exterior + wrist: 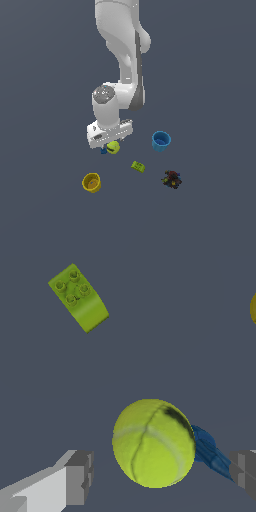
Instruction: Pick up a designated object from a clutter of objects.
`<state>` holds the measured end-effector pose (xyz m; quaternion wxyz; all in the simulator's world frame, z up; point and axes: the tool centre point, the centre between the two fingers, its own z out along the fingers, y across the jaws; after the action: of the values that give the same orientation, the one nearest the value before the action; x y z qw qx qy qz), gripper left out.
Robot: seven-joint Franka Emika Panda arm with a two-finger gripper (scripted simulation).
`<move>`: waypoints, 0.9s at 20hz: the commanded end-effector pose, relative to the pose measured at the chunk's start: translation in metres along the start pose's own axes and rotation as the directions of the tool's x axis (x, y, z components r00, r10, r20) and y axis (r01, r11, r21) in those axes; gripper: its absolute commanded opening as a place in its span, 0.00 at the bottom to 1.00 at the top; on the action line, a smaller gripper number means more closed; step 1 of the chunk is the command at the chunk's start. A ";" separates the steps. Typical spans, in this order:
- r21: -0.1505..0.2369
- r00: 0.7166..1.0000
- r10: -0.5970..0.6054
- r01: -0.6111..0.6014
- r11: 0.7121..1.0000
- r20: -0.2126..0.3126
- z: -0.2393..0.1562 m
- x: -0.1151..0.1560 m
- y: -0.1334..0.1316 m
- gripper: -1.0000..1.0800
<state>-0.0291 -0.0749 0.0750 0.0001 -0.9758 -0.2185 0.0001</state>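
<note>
The designated object, a yellow-green ball (113,147) with a dark slit-like mark, lies on the grey floor directly under my hand. In the wrist view the ball (152,443) sits between the two grey fingertips (80,476), with a clear gap to one finger and the other finger near the frame edge. My gripper (111,144) (162,476) is open and low over it, holding nothing. A tiny blue piece (207,448) (103,150) lies against the ball, partly hidden behind it.
The rest of the clutter lies around: a green studded block (138,166) (79,297), a blue cup (161,141), a yellow cup (91,182) whose rim (253,308) just shows in the wrist view, and a dark multicoloured toy (171,179).
</note>
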 end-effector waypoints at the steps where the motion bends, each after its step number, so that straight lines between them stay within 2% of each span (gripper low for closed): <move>1: 0.000 1.000 -0.001 0.001 1.000 0.000 0.012 -0.001 0.000 0.96; 10: 0.000 1.000 -0.002 0.002 1.000 0.000 0.034 0.000 0.000 0.96; 11: 0.000 1.000 -0.002 0.002 1.000 0.000 0.034 0.000 0.000 0.00; 18: 0.000 1.000 -0.002 0.002 1.000 0.000 0.034 0.000 0.000 0.00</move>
<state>-0.0272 -0.0754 0.0440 -0.0011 -0.9756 -0.2195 -0.0029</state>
